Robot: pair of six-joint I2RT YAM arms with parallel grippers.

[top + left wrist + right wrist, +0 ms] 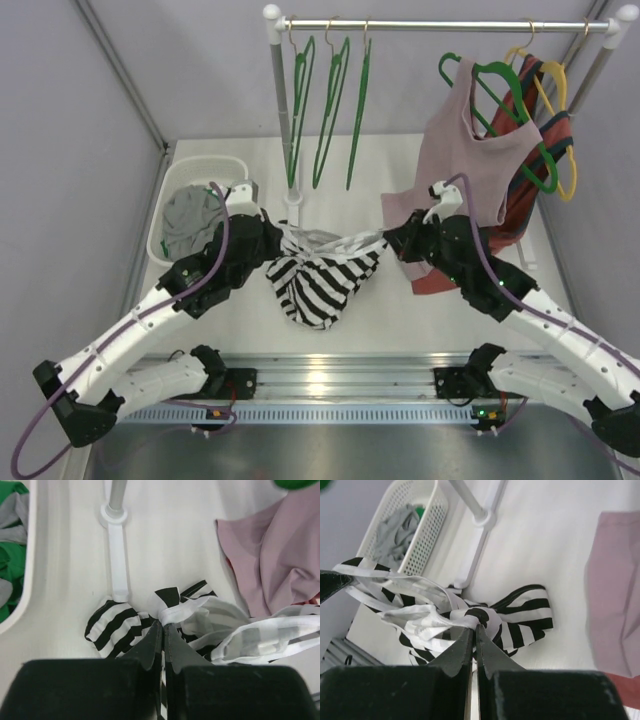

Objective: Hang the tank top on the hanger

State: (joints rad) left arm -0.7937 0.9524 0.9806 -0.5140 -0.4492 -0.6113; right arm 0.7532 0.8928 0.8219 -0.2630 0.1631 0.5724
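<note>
While bunched as tightly as this, hard to thread onto anything, so open out the tank top (318,275) first. Slung mid-table between the two arms, just in front of the rack foot (117,565), with lower folds seemingly resting on the table (390,320). Pinched at one end by the left gripper (163,627), fingers clenched on a white-edged band of the cloth. Pinched at the other by the right gripper (474,630), fingers likewise clamped on a twisted striped wad.

Draw the two grips apart and upward to flatten the cloth and expose a strap opening. Cannot tell strap from hem in this tangle, so check before committing. Keep clear of the pink top (470,150) hanging just to the right, and of the basket (210,160) with the grey garment (188,218) on the left. Then aim for the hanger (359,110), one of three bare green ones on the rail (440,25) behind, well apart from the cloth for now.
</note>
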